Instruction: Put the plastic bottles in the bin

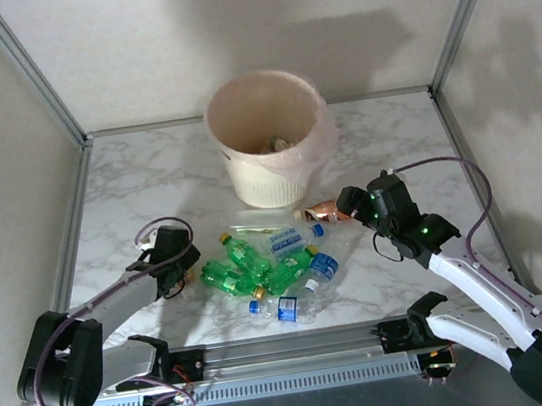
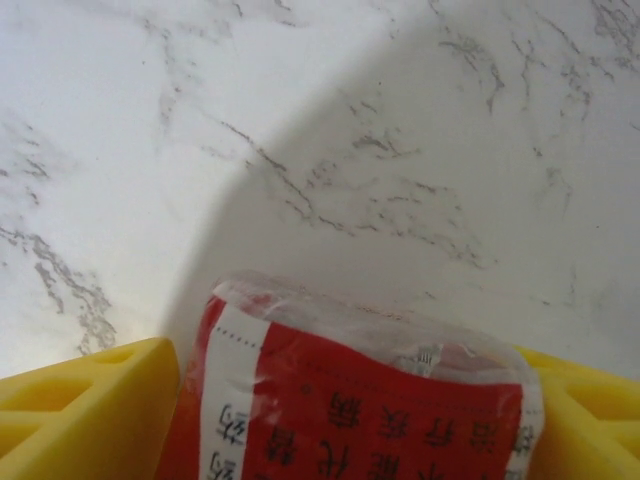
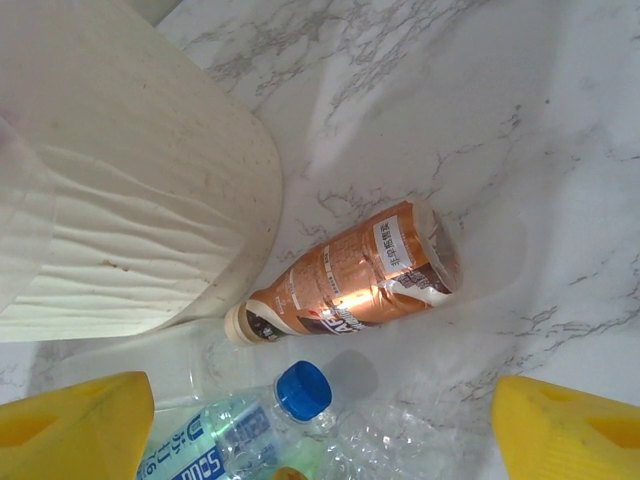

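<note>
We have the left gripper (image 2: 345, 352) closing on the red-label bottle (image 2: 370, 405). Its yellow fingers (image 2: 80, 415) stand on both sides of the label, with the bare marble table (image 2: 300, 130) beyond, left of the pile. The right gripper (image 3: 318, 388) stands open, fingers wide apart, above the copper bottle (image 3: 350, 272). That bottle lies on its side just right of the pile, its cap end just beside the bin (image 3: 130, 200), which stands at the far middle. The other bottles (image 1: 269, 262) lie heaped on the bin's near side, green and clear ones touching.

We judge these bottles empty, so light, with thin walls that dent under a hard squeeze. They look smooth and round enough to roll or slip. We would take the copper one across the middle of its body, at the label, not at the narrow neck.
</note>
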You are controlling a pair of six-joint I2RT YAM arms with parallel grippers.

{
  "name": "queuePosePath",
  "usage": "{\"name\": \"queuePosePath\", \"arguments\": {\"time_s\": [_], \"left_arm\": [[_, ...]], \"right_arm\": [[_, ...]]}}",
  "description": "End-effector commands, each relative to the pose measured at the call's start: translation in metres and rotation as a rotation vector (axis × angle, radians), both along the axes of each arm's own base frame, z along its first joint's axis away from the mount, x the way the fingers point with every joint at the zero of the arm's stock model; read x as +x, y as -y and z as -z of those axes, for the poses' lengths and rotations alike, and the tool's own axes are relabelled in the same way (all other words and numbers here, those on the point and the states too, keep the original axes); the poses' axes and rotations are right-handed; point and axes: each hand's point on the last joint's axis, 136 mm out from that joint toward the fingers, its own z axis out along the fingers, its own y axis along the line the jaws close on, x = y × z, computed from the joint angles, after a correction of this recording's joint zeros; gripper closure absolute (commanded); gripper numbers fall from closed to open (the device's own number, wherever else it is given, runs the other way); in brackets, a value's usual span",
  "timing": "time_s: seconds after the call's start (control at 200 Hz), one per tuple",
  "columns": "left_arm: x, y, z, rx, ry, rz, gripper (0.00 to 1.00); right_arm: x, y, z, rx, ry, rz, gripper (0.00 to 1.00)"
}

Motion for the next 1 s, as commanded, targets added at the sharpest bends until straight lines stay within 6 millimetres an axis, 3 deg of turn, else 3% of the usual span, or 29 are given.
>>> {"name": "queuePosePath", "arguments": {"time_s": [0.0,0.35,0.506,0.806,0.996], "left_arm": [[-0.007,-0.005,0.010,0.035,-0.040,-0.006,0.29],[-0.005,-0.007,-0.002,0.047,-0.021,-0.007,0.42],[0.001,-0.005,-0.023,0.037,0.021,-0.008,0.45],[0.018,0.000,-0.113,-0.013,0.207,-0.006,0.48],[0.035,0.018,-0.196,-0.122,0.409,0.049,0.47]], "right_arm": [[-0.002,0.002,0.003,0.019,0.002,0.014,0.13],[-0.007,0.005,0.000,0.035,0.005,0.026,0.15],[-0.010,0.008,-0.001,0.036,0.012,0.032,0.15],[-0.014,0.014,-0.007,0.018,0.023,0.041,0.15],[-0.014,0.017,-0.012,0.010,0.032,0.050,0.15]]}}
